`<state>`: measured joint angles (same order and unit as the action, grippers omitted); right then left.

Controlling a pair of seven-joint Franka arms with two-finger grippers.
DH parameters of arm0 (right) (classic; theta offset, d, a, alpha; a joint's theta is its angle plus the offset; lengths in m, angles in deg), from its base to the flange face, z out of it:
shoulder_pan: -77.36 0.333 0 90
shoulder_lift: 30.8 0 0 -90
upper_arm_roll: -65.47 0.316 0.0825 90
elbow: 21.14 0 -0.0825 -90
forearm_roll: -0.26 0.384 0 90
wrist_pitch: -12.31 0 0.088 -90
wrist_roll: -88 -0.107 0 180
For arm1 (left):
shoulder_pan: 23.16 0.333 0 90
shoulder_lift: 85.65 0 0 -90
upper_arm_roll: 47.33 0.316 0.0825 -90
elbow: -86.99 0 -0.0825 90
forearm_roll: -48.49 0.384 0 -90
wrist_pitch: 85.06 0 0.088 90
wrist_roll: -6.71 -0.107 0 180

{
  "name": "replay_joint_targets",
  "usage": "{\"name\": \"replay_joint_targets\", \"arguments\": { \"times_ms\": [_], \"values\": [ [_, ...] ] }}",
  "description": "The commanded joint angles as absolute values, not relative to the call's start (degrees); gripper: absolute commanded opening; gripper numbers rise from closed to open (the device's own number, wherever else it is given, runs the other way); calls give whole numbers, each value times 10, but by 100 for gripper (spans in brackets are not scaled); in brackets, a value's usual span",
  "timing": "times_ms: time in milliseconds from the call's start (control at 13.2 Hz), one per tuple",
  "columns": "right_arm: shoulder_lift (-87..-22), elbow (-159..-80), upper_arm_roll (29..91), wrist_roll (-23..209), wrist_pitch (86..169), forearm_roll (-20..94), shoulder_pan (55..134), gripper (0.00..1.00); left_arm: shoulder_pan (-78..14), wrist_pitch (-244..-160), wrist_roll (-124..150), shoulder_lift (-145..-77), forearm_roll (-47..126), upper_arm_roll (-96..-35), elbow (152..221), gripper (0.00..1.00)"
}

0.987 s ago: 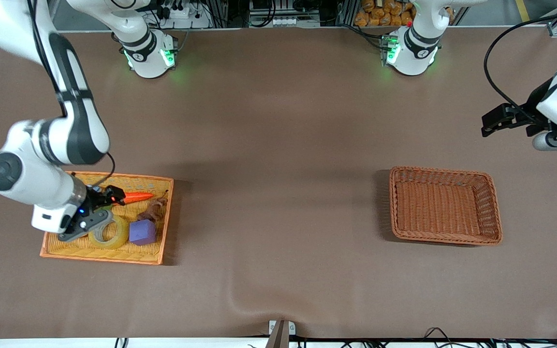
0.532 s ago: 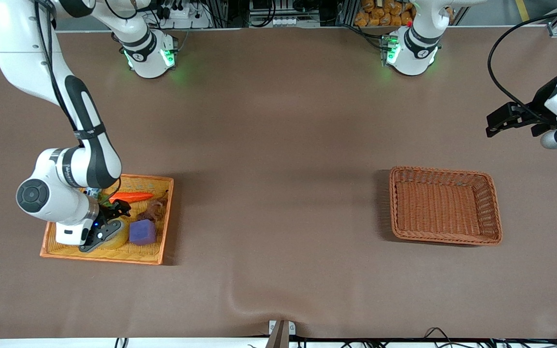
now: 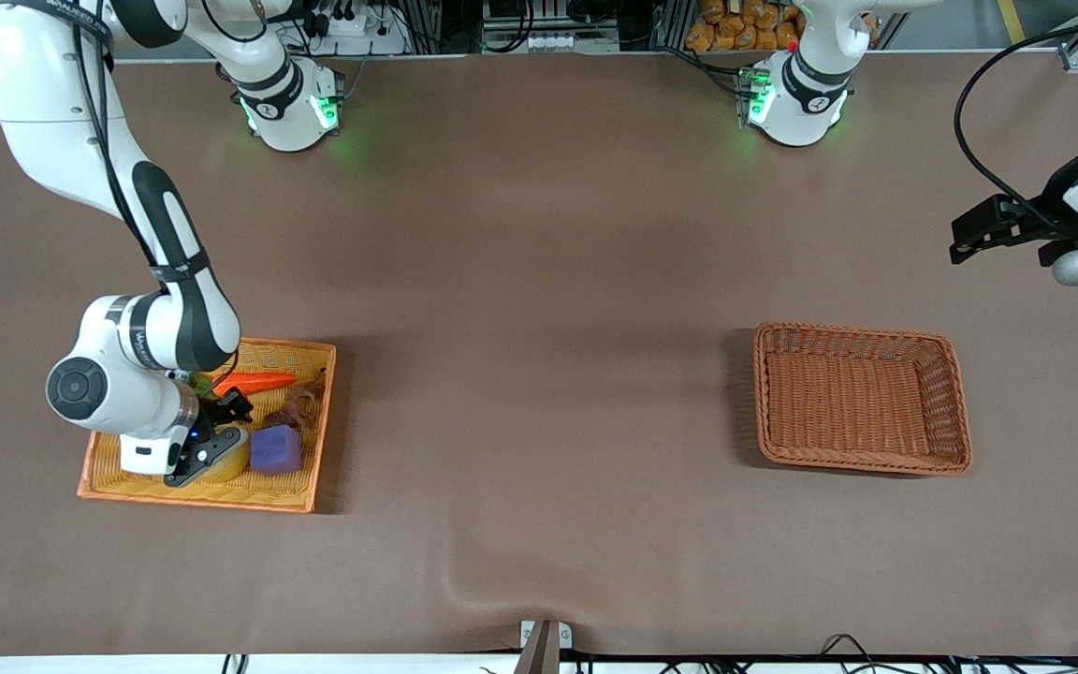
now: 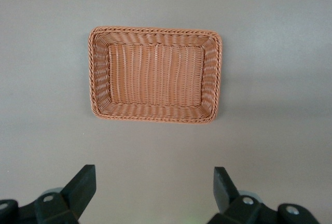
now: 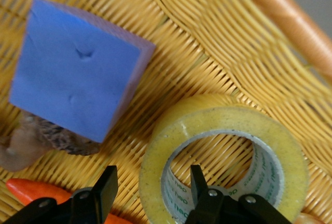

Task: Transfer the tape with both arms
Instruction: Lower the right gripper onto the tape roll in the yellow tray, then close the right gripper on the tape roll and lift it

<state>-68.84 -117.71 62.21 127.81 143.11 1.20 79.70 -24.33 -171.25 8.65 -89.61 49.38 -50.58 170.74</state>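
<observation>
Right wrist view: right pincer (image 5: 150, 193) straddles tape (image 5: 223, 156) wall.

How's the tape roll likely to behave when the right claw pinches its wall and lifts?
The tape looks like a thick rigid ring, so it probably won't deform. The right claw straddles its wall, one finger in the core; gripped off-centre, it may swing. Lying flat in the yellow tray, it shouldn't roll; on edge it likely would.
</observation>
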Motion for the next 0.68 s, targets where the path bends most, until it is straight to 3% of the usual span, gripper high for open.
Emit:
{"name": "replay_joint_targets", "arguments": {
  "times_ms": [0,228,608],
  "values": [
    [-694,-1164,627,1288,1423,18,788,0,-241,-1708,77,-893,507,-508,1706,100],
    [-678,-1152,627,1286,1410,18,792,0,-229,-1708,76,-893,507,-507,1704,100],
    [-624,-1011,630,1260,1131,20,810,0,-239,-1709,78,-899,505,-508,1703,100]
  ]
}}
